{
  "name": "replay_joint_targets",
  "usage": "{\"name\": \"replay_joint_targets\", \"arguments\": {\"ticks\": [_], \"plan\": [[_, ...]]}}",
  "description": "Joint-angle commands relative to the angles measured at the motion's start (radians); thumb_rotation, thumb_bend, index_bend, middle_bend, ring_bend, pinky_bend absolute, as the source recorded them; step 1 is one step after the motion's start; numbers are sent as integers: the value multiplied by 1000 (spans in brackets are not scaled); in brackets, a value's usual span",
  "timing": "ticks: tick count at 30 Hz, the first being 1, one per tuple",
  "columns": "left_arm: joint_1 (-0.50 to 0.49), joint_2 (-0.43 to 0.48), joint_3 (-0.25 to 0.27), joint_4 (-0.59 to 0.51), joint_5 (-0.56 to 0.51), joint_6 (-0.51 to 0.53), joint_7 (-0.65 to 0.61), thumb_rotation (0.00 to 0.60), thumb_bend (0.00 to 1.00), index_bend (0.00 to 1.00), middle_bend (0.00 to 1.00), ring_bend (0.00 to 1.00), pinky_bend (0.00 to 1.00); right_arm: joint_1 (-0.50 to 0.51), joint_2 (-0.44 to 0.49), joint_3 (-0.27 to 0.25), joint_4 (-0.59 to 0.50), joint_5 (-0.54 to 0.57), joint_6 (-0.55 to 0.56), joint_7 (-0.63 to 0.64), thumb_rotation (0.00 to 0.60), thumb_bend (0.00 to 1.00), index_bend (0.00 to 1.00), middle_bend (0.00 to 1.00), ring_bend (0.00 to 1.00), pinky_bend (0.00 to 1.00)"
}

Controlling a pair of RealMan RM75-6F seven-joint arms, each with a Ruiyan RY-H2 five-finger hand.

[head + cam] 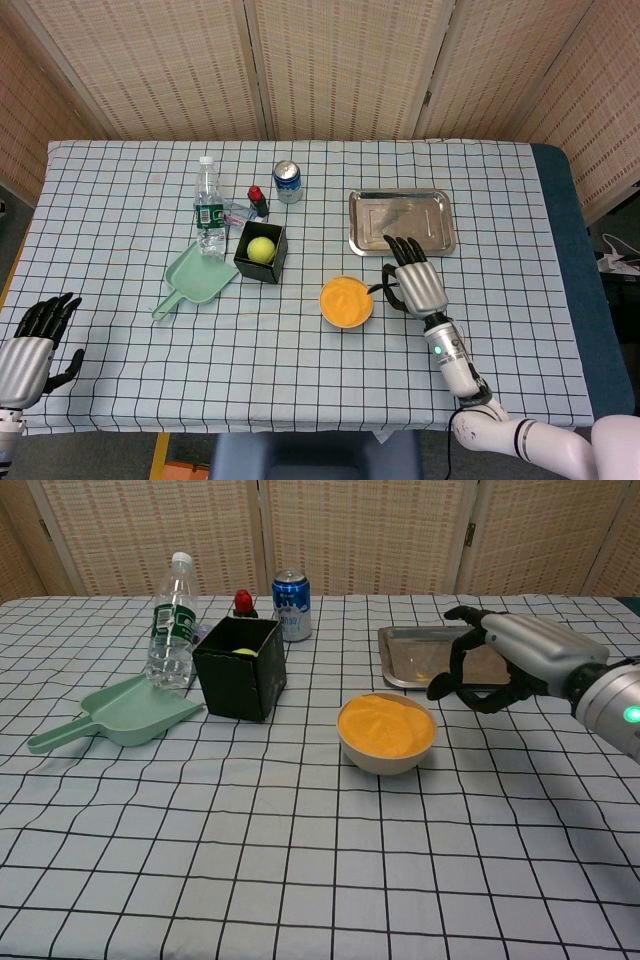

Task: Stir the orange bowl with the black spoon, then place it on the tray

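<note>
The orange bowl, filled with orange powder, stands mid-table. Just right of it my right hand is raised off the cloth and grips the black spoon. The spoon's round end hangs down beside the bowl's right rim, apart from it. The steel tray lies behind the hand, with nothing on it. My left hand rests at the near left table edge, fingers apart and holding nothing.
A water bottle, a blue can, a small red-capped bottle, a black box with a yellow ball and a green scoop stand left of the bowl.
</note>
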Motion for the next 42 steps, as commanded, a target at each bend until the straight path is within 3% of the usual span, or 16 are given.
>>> {"name": "replay_joint_targets", "arguments": {"ticks": [1, 8, 14, 22, 30, 42], "plan": [[1, 2, 0, 1, 0, 1, -5, 600, 446, 0, 0, 0, 76, 36, -35, 22, 0, 15, -11, -34, 600, 372, 671, 0, 0, 0], [4, 9, 2, 5, 6, 8, -25, 600, 446, 0, 0, 0, 76, 90, -113, 31, 47, 32, -11, -125, 600, 373, 671, 0, 0, 0], [8, 16, 4, 6, 4, 12, -36, 600, 446, 0, 0, 0, 76, 87, -120, 10, 53, 41, -3, -161, 600, 373, 663, 0, 0, 0], [7, 16, 3, 3, 9, 15, -36, 600, 447, 0, 0, 0, 77, 100, -124, 1, 59, 77, -45, -177, 600, 374, 516, 0, 0, 0], [7, 16, 2, 7, 8, 16, -41, 600, 448, 0, 0, 0, 77, 95, -90, -14, -2, 78, -38, -198, 600, 373, 329, 0, 0, 0], [11, 14, 2, 5, 13, 26, -31, 600, 446, 0, 0, 0, 78, 28, 38, -34, -127, 57, 35, -152, 600, 373, 321, 0, 0, 0]]}}
